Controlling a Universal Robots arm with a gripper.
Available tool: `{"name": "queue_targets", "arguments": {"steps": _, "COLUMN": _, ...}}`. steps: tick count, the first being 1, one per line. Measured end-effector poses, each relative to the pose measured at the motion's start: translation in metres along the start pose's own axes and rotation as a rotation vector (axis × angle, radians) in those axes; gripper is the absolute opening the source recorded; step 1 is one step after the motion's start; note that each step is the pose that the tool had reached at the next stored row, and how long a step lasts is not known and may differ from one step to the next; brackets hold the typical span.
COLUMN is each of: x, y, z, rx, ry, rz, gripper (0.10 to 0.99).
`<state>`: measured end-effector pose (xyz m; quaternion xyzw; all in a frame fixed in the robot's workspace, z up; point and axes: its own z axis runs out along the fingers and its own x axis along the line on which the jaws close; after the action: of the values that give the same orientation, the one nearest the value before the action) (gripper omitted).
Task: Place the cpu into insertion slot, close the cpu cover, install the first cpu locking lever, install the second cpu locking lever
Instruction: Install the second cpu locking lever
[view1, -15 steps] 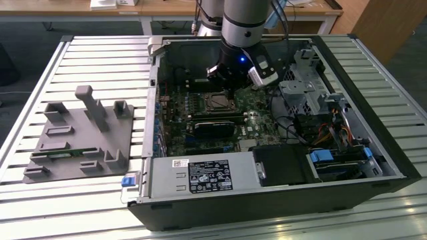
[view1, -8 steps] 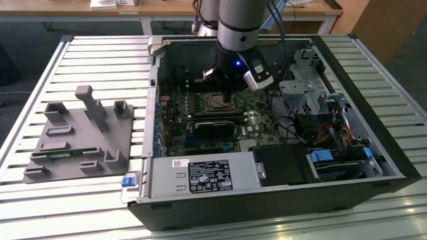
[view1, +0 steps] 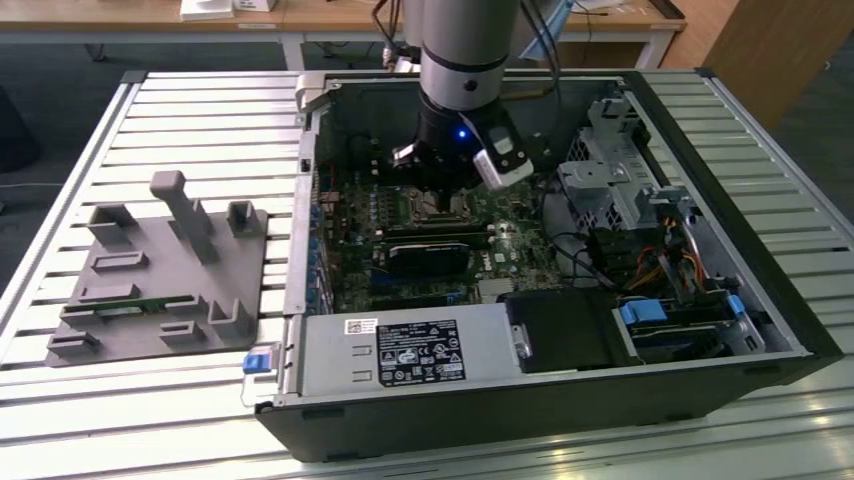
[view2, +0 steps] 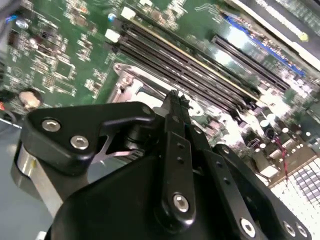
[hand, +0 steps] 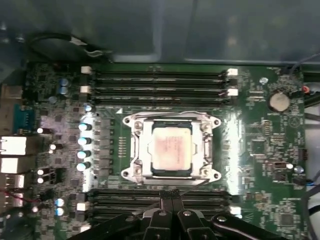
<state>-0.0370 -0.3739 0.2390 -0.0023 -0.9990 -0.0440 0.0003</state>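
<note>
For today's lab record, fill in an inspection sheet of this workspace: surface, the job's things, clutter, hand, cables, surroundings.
Surface: slatted metal table carrying an open computer case.
Job's things: cpu lies in the insertion slot; cpu cover is down around it.
Clutter: grey fixture plate on the exterior view's left, beside the case.
Hand: hand shut, empty, fingertips together over the memory slots beside the socket.
Cables: orange and dark cables by the drive bays, on the exterior view's right.
Surroundings: wooden desks behind the table.
</note>
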Motion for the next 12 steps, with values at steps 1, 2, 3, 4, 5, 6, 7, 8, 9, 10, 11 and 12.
{"name": "queue_targets", "arguments": {"steps": 1, "x": 0.0019, "y": -0.0003, "z": 0.0003, "rx": -0.002, "ry": 0.0000, "rz": 0.000, "gripper": 0.106}}
{"name": "queue_targets", "arguments": {"steps": 2, "x": 0.0041, "y": -0.0005, "z": 0.0006, "rx": -0.003, "ry": -0.0001, "rz": 0.000, "gripper": 0.106}}
{"name": "queue_targets", "arguments": {"steps": 3, "x": 0.0072, "y": -0.0006, "z": 0.0008, "rx": -0.004, "ry": 0.0000, "rz": 0.000, "gripper": 0.106}}
{"name": "queue_targets", "arguments": {"steps": 4, "x": 0.0106, "y": -0.0007, "z": 0.0011, "rx": -0.004, "ry": 0.0000, "rz": 0.000, "gripper": 0.106}}
{"name": "queue_targets", "arguments": {"steps": 5, "x": 0.0129, "y": -0.0008, "z": 0.0019, "rx": -0.004, "ry": -0.0001, "rz": 0.000, "gripper": 0.106}}
{"name": "queue_targets", "arguments": {"steps": 6, "x": 0.0142, "y": -0.0010, "z": 0.0032, "rx": -0.004, "ry": 0.0001, "rz": 0.000, "gripper": 0.106}}
{"name": "queue_targets", "arguments": {"steps": 7, "x": 0.0151, "y": -0.0012, "z": 0.0049, "rx": -0.004, "ry": 0.0008, "rz": 0.000, "gripper": 0.106}}
{"name": "queue_targets", "arguments": {"steps": 8, "x": 0.0158, "y": -0.0013, "z": 0.0063, "rx": -0.004, "ry": 0.0011, "rz": 0.000, "gripper": 0.106}}
{"name": "queue_targets", "arguments": {"steps": 9, "x": 0.0161, "y": -0.0016, "z": 0.0064, "rx": -0.010, "ry": 0.0014, "rz": 0.001, "gripper": 0.106}}
{"name": "queue_targets", "arguments": {"steps": 10, "x": 0.0164, "y": -0.0017, "z": 0.0065, "rx": -0.023, "ry": 0.0013, "rz": 0.002, "gripper": 0.106}}
{"name": "queue_targets", "arguments": {"steps": 11, "x": 0.0167, "y": -0.0020, "z": 0.0066, "rx": -0.035, "ry": 0.0013, "rz": 0.002, "gripper": 0.106}}
{"name": "queue_targets", "arguments": {"steps": 12, "x": 0.0168, "y": -0.0029, "z": 0.0067, "rx": -0.041, "ry": 0.0012, "rz": 0.003, "gripper": 0.106}}
